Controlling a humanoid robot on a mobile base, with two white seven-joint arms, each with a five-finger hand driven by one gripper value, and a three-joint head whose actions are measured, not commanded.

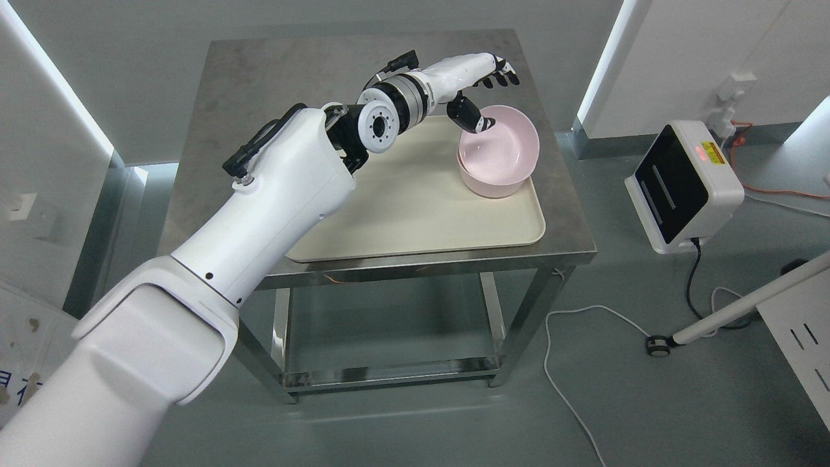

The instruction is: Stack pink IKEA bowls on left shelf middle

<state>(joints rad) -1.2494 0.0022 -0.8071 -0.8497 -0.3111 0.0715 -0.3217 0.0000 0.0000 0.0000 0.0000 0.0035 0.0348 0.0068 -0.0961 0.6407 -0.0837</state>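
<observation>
Two pink bowls sit nested at the right end of a cream tray (pixel 415 214) on a steel table (pixel 246 84). The upper bowl (pixel 502 146) lies tilted inside the lower bowl (pixel 486 187). My left arm reaches in from the lower left across the tray. Its left hand (pixel 496 100) hovers over the upper bowl's far-left rim, with the thumb (pixel 476 119) pointing down at the inside of the rim. The other fingers (pixel 504 74) are stretched out beyond the bowl and not wrapped around it. No right arm shows.
The table has lower rails (pixel 389 370) near the floor. On the floor at right stand a white device with a black screen (pixel 681 188), loose cables (pixel 570 337) and a white pole on a caster (pixel 661 345). A white panel (pixel 801 337) sits at the far right.
</observation>
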